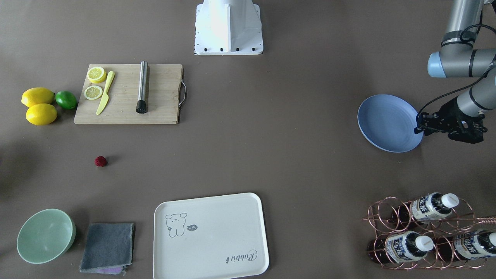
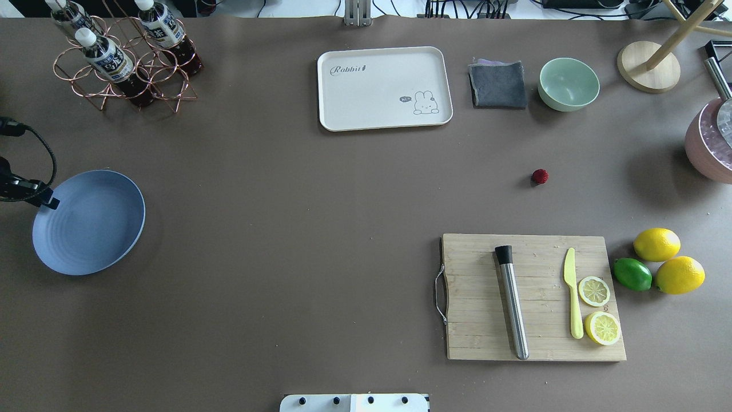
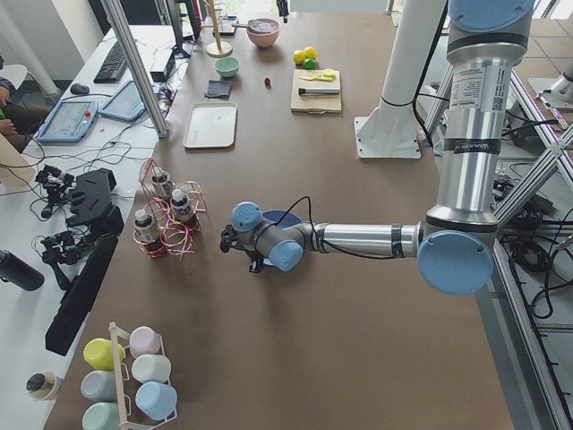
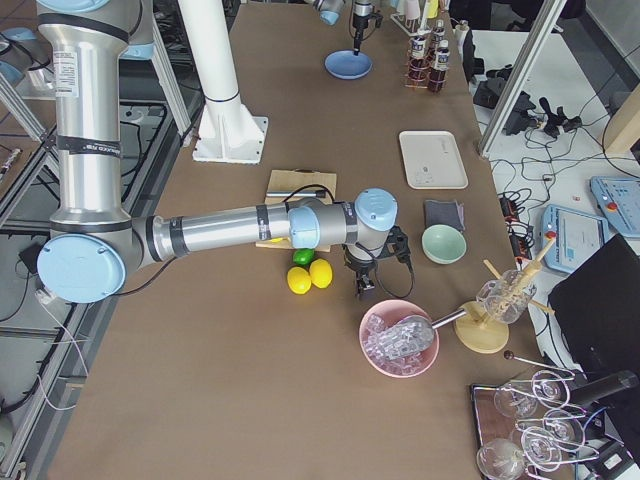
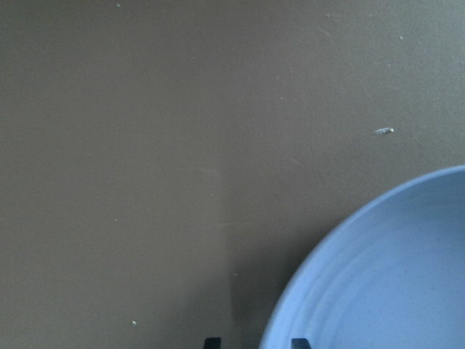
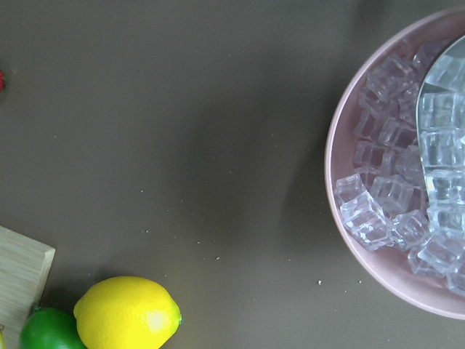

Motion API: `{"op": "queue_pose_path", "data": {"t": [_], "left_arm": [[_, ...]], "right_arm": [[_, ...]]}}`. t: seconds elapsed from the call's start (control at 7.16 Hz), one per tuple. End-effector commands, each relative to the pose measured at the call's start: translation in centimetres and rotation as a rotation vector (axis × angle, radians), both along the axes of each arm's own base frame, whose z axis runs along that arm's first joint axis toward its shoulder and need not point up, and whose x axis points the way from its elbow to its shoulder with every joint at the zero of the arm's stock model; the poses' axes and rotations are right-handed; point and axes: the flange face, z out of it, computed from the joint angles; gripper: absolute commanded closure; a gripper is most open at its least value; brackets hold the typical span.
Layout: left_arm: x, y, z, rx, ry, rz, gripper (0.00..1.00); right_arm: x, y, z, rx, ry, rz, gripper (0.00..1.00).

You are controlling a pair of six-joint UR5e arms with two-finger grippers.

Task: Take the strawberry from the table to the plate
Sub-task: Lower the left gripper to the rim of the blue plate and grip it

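The strawberry (image 1: pixel 100 161) is a tiny dark-red berry lying alone on the bare table (image 1: pixel 271 155), between the cutting board and the mint bowl; it also shows as strawberry (image 2: pixel 539 176). The light blue plate (image 1: pixel 387 123) sits far across the table on my left side, with nothing on it. My left gripper (image 1: pixel 419 128) hangs at the plate's outer rim. In the left wrist view its two fingertips (image 5: pixel 211 342) stand apart, with the plate (image 5: pixel 385 276) rim between them. My right gripper (image 4: pixel 362 285) points down between the lemons and the ice bowl; it is wide open.
A wooden cutting board (image 2: pixel 532 297) carries a steel muddler, a yellow knife and two lemon slices. Two lemons (image 2: pixel 656 244) and a lime lie beside it. The mint bowl (image 2: pixel 569 84), grey cloth, white tray (image 2: pixel 384 87), bottle rack (image 2: pixel 126 63) and pink ice bowl (image 6: pixel 407 167) ring the table.
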Motion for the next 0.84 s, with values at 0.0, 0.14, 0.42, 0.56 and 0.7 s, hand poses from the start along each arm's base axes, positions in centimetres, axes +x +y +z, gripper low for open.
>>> {"op": "queue_pose_path", "data": {"t": [0.0,0.14,0.42,0.56,0.7], "left_arm": [[0.8,0.4,0.1,0.001,0.003,0.018,0.63],[0.9,0.5,0.2,-0.001,0.000,0.019,0.93],[1.0,0.4,-0.2,0.003,0.005,0.018,1.00],[1.1,0.5,-0.9,-0.015,0.035,0.023,1.00],[1.7,-0.4,-4.3,-0.055,0.119,0.021,1.00]], "right_arm": [[0.0,0.0,0.0,0.000,0.000,0.000,0.00],[0.0,0.0,0.0,0.000,0.000,0.000,0.00],[0.0,0.0,-0.1,0.001,0.000,0.000,0.00],[0.0,-0.1,-0.2,0.003,-0.001,0.000,0.00],[0.0,-0.1,-0.4,0.009,-0.002,-0.001,0.00]]}}
